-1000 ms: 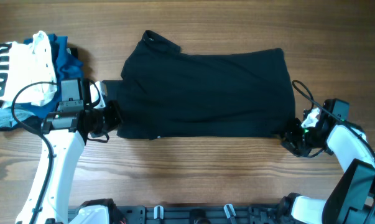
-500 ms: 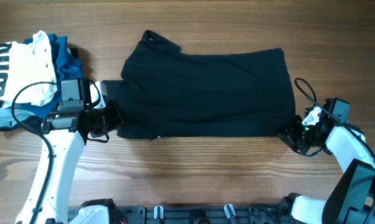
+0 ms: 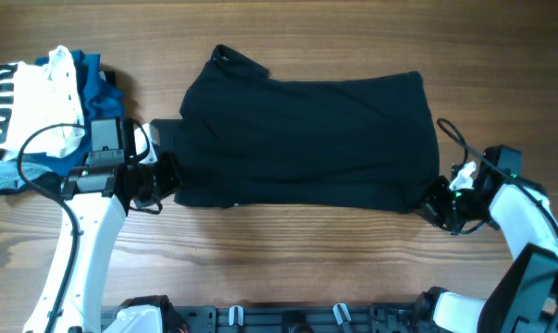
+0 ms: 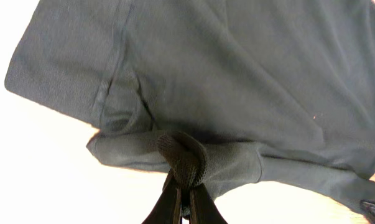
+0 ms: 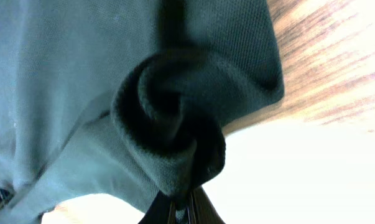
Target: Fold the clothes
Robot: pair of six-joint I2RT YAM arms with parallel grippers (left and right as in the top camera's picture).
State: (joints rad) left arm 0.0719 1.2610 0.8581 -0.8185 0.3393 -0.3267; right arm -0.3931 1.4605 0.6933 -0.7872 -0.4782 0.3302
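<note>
Overhead view
- Black shirt (image 3: 306, 139): spread flat at the centre of the wooden table (image 3: 288, 259), collar at the far left.
- Left gripper (image 3: 165, 176): pinched tight on the shirt's near-left corner; position unchanged from a second ago.
- Right gripper (image 3: 433, 202): pinched tight on the near-right corner. It has shifted slightly right and nearer. The hem beside it, straight before, now slopes down toward the gripper.
- Pile of clothes (image 3: 38, 102): white and blue items at the far-left edge, clear of the shirt.

Left wrist view
- Fingers (image 4: 203, 208) meet with no gap, a bunched fold of dark cloth caught between the tips. The rest of the shirt spreads away beyond.

Right wrist view
- Fingers (image 5: 209, 214) pressed together on a rolled twist of fabric. Bare wood shows at the upper right.
</note>
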